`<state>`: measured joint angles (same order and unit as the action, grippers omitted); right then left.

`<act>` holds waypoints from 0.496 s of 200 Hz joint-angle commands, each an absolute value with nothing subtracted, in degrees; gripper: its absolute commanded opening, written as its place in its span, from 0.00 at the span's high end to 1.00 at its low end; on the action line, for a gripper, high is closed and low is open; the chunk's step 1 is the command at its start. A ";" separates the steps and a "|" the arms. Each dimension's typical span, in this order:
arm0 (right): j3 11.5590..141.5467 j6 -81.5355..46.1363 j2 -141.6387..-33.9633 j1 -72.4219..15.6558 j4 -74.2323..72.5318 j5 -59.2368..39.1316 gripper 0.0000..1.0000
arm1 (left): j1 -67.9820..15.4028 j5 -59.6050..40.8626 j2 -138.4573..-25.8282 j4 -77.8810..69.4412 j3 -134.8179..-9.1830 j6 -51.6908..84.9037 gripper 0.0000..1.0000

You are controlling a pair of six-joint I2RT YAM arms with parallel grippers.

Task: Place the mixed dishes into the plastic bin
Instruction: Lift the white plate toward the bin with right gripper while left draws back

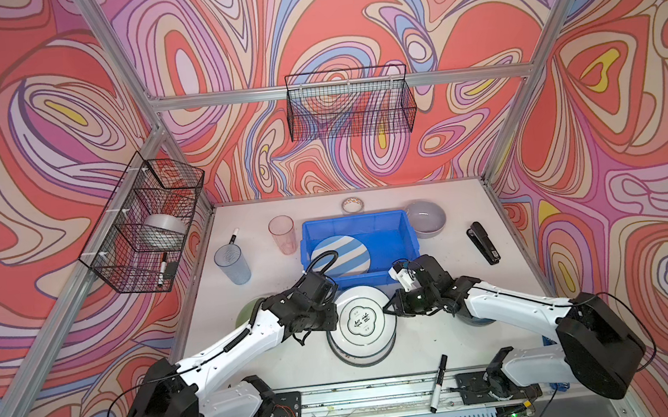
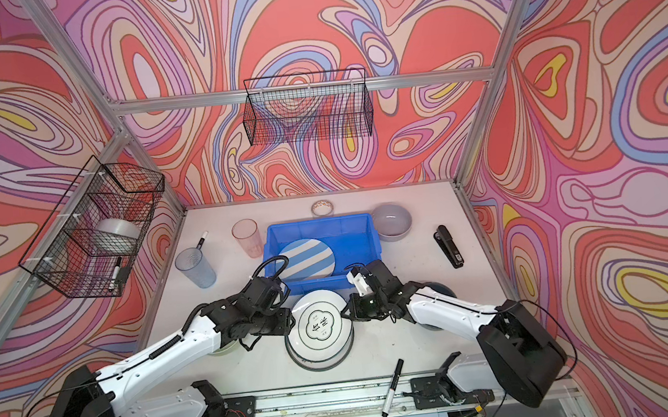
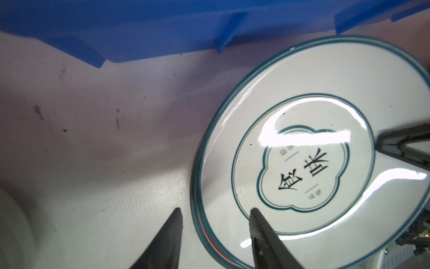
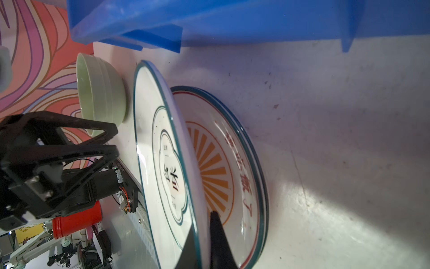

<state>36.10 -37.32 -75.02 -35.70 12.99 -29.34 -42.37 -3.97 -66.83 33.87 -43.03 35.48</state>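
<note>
The plastic bin [image 1: 385,238] [image 2: 352,237] stands on the tabletop toward the back edge, about midway along it. The blue-and-white striped plate [image 1: 341,257] [image 2: 307,258] lies inside it, against the bin's left and front walls.

Just in front of the bin two plates sit stacked. The white lettered plate [image 1: 362,319] [image 3: 302,163] [image 4: 162,174] is on top. The right gripper [image 1: 388,308] [image 4: 202,223] is clamped on its right rim, one finger above and one below. That side is tilted up, leaving a gap over the lower plate [image 4: 221,163] – a white one with orange rays and red lettering.

The left gripper [image 1: 335,322] [image 3: 215,209] is at the opposite rim with its jaws parted. One finger is over the plate's face and the other is outside the rim, above the tabletop; contact with the plate cannot be told.

The pale green bowl [image 1: 246,314] [image 4: 100,93] sits near the left edge, partly under the left arm. The pink tumbler [image 1: 282,233] stands upright just left of the bin, and the bluish tumbler [image 1: 232,263] stands further left. The lavender bowl [image 1: 425,217] sits at the bin's back right corner – touching or nearly so. A black stapler [image 1: 482,243] lies near the right edge.
</note>
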 commanded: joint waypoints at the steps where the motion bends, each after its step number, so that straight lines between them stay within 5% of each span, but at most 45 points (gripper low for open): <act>1: 38.73 -35.00 -72.11 -35.95 15.70 -29.31 1.00 | -41.53 -1.17 -64.08 40.22 -45.57 33.64 0.44; 99: 47.81 -34.10 -70.47 -35.95 19.59 -28.32 1.00 | -27.35 -5.46 -61.76 43.32 -52.61 25.58 0.42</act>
<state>43.40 -34.92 -71.68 -35.70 19.68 -28.45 -30.26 -3.73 -61.23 41.41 -49.74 28.97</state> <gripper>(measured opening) 0.084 0.578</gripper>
